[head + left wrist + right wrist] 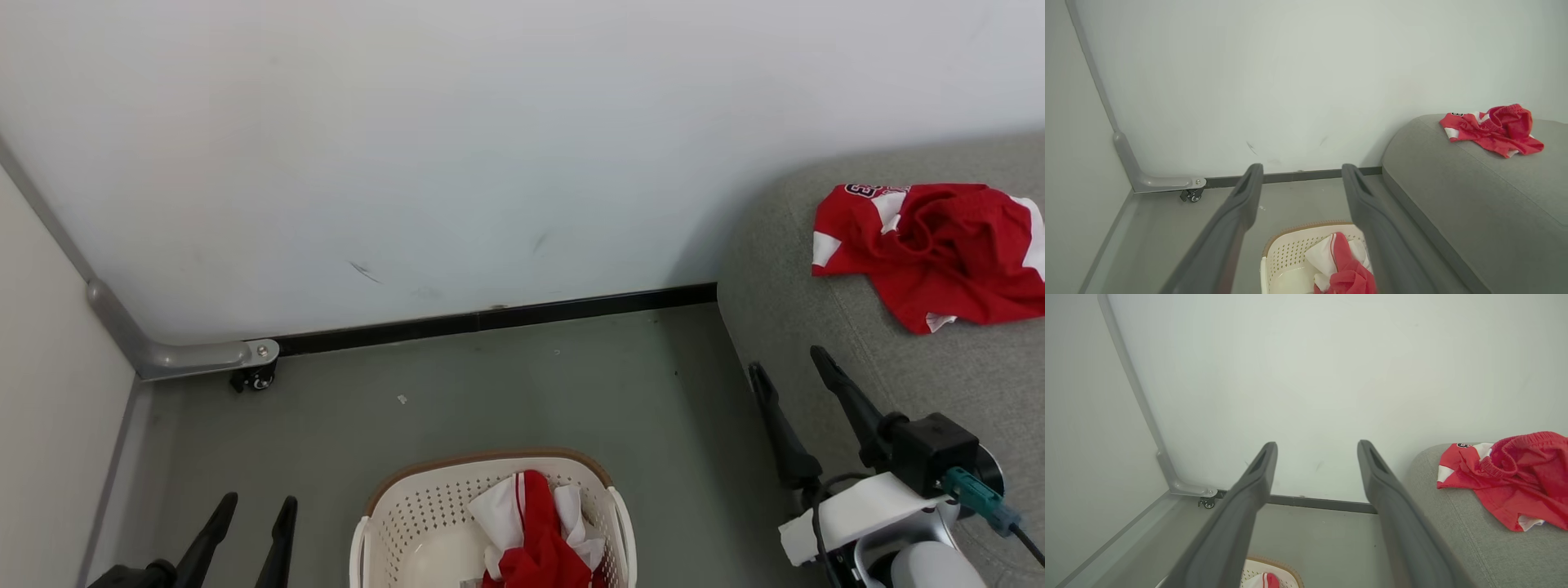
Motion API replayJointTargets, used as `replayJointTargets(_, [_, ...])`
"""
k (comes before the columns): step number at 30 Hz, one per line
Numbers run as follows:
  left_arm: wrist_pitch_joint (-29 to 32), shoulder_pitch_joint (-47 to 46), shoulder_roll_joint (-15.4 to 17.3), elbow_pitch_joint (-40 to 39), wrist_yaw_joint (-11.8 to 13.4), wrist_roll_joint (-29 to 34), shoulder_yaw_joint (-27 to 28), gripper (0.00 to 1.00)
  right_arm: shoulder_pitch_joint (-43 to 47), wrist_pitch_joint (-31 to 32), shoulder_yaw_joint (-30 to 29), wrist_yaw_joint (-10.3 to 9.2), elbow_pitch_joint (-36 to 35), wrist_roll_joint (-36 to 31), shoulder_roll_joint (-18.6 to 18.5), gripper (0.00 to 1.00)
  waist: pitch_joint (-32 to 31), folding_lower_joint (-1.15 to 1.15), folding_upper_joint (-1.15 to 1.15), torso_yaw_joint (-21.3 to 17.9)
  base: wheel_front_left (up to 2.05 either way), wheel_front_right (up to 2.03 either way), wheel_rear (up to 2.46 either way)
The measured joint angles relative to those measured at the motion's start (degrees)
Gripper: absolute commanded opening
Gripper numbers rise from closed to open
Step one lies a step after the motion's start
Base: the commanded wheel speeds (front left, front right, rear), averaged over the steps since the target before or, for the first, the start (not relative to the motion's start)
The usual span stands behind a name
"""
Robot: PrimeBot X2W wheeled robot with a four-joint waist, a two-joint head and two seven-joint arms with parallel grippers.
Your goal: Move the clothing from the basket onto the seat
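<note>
basket (pixel 424 510) cut off at bottom edge, clothing (pixel 539 543) inside half-cropped

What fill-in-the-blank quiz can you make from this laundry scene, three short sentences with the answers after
The moved clothing lies on the grey ____.
The remaining clothing sits inside the ____.
Both sets of jaws stand ____.
Missing words: seat; basket; open.

I read this as a mocked-up lab room: bare white partition panels (pixel 424 163) stand on a castered metal foot (pixel 204 357), left of the grey seat (pixel 996 367), on plain grey flooring (pixel 506 392).
</note>
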Motion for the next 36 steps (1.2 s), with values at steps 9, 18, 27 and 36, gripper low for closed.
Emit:
replayJointTargets(9, [0.6, -1.5, 0.1, 0.2, -1.5, 0.4, -1.7, 1.0, -0.2, 0.0, -0.4, 0.0, -2.1, 0.0, 0.0, 1.0, 3.2, 0.0, 0.0, -1.6, 0.0, 0.0, 0.0])
replayJointTargets(18, [2.1, -3.8, 0.9, 1.0, -3.5, 2.3, -4.6, 1.0, -3.4, 0.0, 0.1, 0.0, -4.4, 0.0, 0.0, 1.0, 7.4, 0.0, 0.0, -2.8, 0.0, 0.0, 0.0])
replayJointTargets(27, [4.2, -7.7, 2.2, 1.9, -5.0, 4.7, -8.6, 1.0, -6.4, -0.1, 0.6, 0.0, -7.6, 1.1, 0.0, 1.0, 12.3, 0.0, 0.0, -3.7, 0.0, 0.0, 0.0])
replayJointTargets(36, [7.2, -12.7, 2.8, 4.0, -6.1, 6.8, -13.0, 1.0, -8.8, -0.1, 0.8, 0.0, -9.5, 1.5, 0.0, 1.0, 17.7, 0.0, 0.0, -4.5, 0.0, 0.0, 0.0])
